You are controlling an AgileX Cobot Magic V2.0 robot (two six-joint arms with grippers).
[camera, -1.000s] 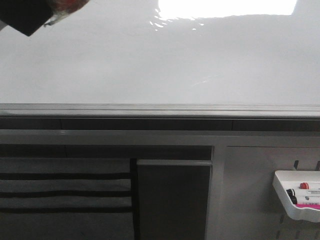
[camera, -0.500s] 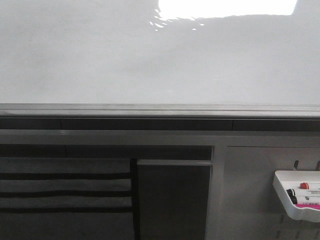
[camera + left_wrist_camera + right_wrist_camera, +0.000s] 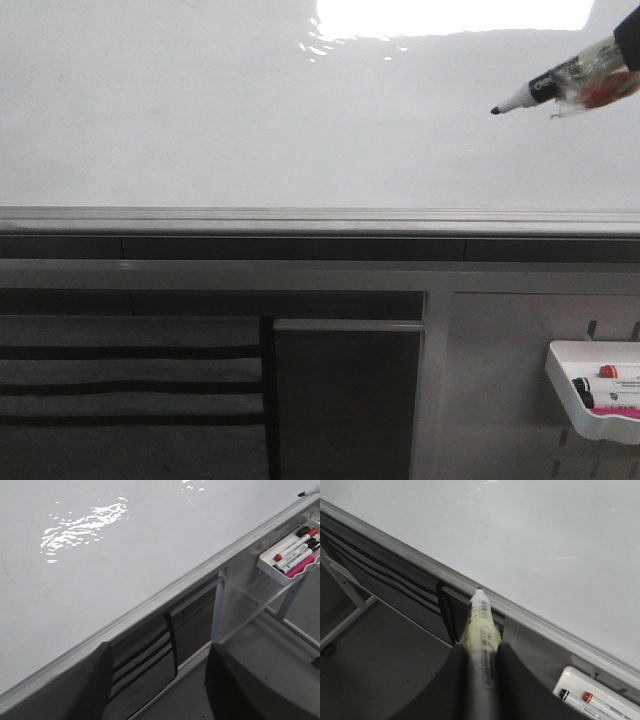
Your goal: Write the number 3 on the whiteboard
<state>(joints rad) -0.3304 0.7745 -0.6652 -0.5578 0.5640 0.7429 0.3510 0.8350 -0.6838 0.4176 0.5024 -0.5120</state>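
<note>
Right claw (image 3: 481, 652) squeezed tight around a white marker pen with a black tip (image 3: 535, 90), tip over the big shiny white board with a grey metal edge (image 3: 250, 120), no number on it, left claw (image 3: 157, 680) wide open, holding nothing.

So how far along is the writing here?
Done: the right gripper holds an uncapped marker, its tip near the whiteboard. The left gripper is open and empty. Left: the whole 3, since no stroke shows on the board.
</note>
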